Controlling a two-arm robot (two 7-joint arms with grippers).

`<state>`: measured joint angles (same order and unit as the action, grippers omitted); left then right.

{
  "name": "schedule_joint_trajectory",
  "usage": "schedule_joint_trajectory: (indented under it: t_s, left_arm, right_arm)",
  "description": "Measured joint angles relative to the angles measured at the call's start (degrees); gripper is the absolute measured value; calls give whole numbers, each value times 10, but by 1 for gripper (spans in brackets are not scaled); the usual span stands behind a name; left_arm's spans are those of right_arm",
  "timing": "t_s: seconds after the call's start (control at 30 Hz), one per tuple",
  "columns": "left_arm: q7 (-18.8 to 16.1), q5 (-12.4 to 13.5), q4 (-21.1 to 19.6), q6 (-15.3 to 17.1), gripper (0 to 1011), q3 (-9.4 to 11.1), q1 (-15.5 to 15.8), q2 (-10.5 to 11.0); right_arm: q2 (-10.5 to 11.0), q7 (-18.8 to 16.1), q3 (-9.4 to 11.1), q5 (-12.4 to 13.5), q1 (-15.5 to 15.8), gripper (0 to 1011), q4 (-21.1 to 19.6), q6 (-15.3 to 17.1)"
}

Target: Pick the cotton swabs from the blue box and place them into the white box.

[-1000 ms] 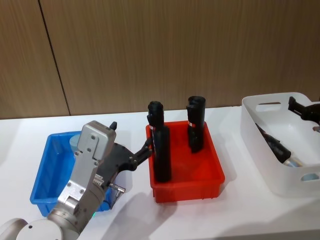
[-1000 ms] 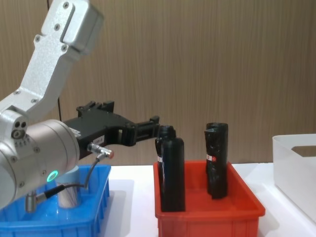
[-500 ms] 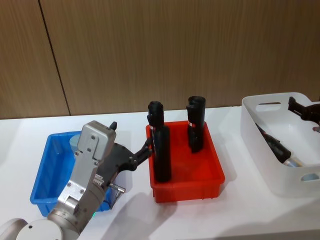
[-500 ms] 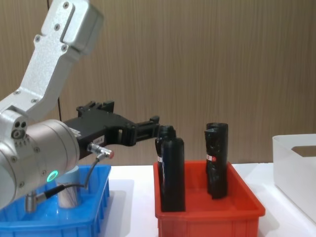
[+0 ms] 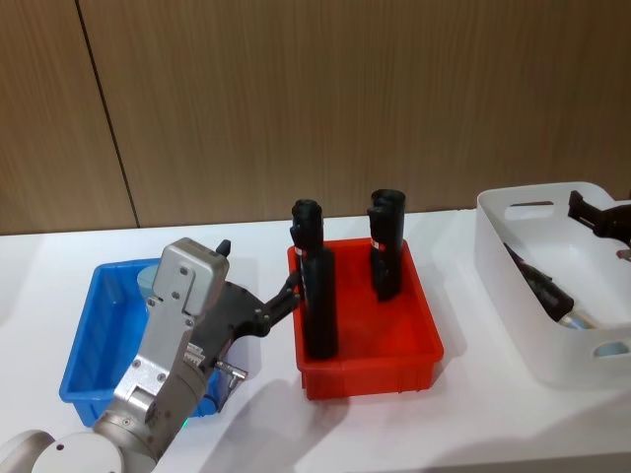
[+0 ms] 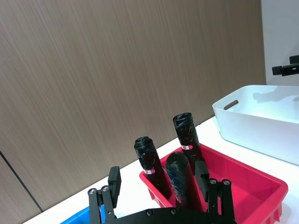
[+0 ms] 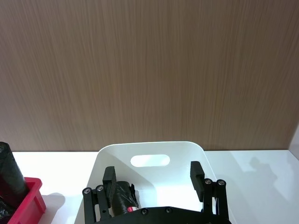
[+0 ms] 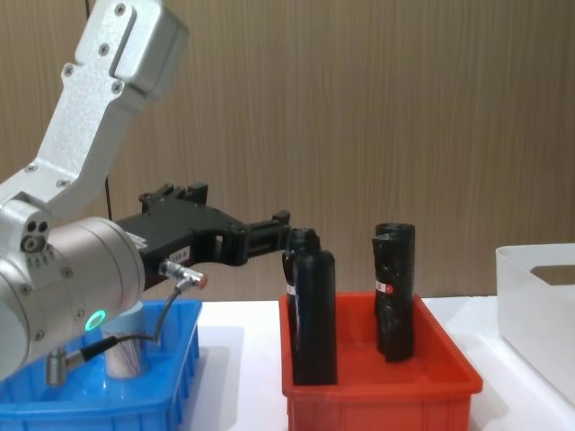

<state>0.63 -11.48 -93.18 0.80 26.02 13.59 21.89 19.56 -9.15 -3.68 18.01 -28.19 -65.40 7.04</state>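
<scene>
The blue box [image 5: 84, 340] sits at the table's left, partly covered by my left arm. One jar of cotton swabs [image 8: 126, 350] stands inside it, and its pale blue lid [image 5: 150, 278] peeks out behind the arm. My left gripper [image 5: 258, 268] hovers over the box's right side, open and empty, pointing at the red bin; its fingers [image 6: 114, 179] stand wide apart. The white box [image 5: 532, 197] is at the right. My right gripper [image 7: 153, 172] hangs open above it, and is also seen at the far right edge [image 5: 596, 219].
A red bin [image 5: 370, 370] between the boxes holds tall rolls of black plastic bags, one right in front of the left fingertips. A roll of black plastic bags lies in the white box, with a pale blue round shape [image 5: 611, 349] by its near wall. A wood-panel wall stands behind.
</scene>
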Motion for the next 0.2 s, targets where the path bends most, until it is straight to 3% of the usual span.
schedule_joint_trajectory:
  t_s: [0.2]
  left_arm:
    - [0,0,0,0,1004,0,0,0]
  right_arm:
    - [0,0,0,0,0,1002,0,0]
